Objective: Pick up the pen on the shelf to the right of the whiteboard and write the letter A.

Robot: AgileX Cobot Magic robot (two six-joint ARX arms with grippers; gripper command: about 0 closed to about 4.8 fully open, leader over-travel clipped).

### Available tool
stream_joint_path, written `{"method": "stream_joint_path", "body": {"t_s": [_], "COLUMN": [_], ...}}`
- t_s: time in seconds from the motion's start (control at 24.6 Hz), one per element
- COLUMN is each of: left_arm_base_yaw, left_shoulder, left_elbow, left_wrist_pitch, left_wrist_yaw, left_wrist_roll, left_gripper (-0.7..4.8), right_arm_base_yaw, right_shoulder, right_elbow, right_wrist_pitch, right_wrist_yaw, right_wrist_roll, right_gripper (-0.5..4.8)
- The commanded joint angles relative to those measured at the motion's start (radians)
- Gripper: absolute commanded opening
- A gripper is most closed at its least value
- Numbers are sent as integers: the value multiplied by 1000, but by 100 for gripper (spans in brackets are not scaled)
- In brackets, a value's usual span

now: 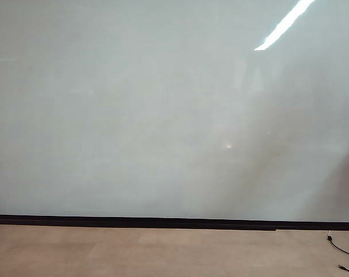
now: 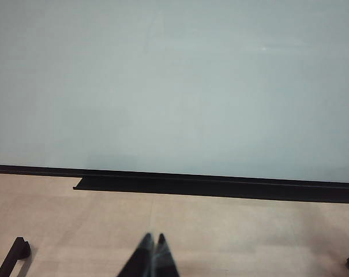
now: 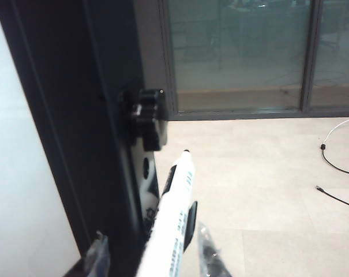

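Filling almost the whole exterior view, the whiteboard [image 1: 162,115] stands blank and glossy, a ceiling light mirrored near its top edge, a black strip along its foot; no letter A is on it yet; below lies the tan floor [image 1: 134,254] with a thin black cable [image 1: 341,249] at the far right; neither arm shows in this view.

The left gripper [image 2: 153,257] hangs low over the floor, well apart from the board, its two dark jaws pressed tip to tip with nothing between them.

The right gripper [image 3: 154,254] is off at the board's right side, just beside the dark frame [image 3: 76,127] and its black knob [image 3: 146,112]; only the translucent jaw tips show, one on each side of the pen [image 3: 173,222]; the barrel runs between them and stands up, black end uppermost; whether the jaws are clenched on it or merely flank it I cannot tell, for the contact is hidden at the picture's edge; the shelf itself cannot be made out.

My judgement: the pen is light, stiff and smooth, so it may slip or swivel between hard jaws; hold it at mid-barrel, square across, clear of the clip and the tip; a firm grip matters, since pressing the tip on the board will push the barrel back through the jaws.
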State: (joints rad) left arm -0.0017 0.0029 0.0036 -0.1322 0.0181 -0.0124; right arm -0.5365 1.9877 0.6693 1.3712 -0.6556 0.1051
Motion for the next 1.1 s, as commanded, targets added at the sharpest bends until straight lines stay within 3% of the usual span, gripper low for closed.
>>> {"method": "stream_joint_path", "body": {"t_s": [0.04,0.41,0.97,1.1], "left_arm_base_yaw": [0,0,0,0], "left_shoulder": [0,0,0,0], "left_elbow": [3,3,3,3], "left_wrist_pitch": [6,6,6,6], "left_wrist_yaw": [5,5,5,5], "left_wrist_roll": [5,4,5,4], "left_gripper": [-5,-5,-4,-4], "right_arm_base_yaw": [2,1,0,0], "right_shoulder": [-5,-5,-5,-5], "right_elbow": [2,2,2,2], "right_wrist_pitch": [10,23,40,40], "right_wrist_yaw": [2,2,2,2], "right_wrist_roll": [4,8,23,23], "right_gripper": [184,147,146,118]}}
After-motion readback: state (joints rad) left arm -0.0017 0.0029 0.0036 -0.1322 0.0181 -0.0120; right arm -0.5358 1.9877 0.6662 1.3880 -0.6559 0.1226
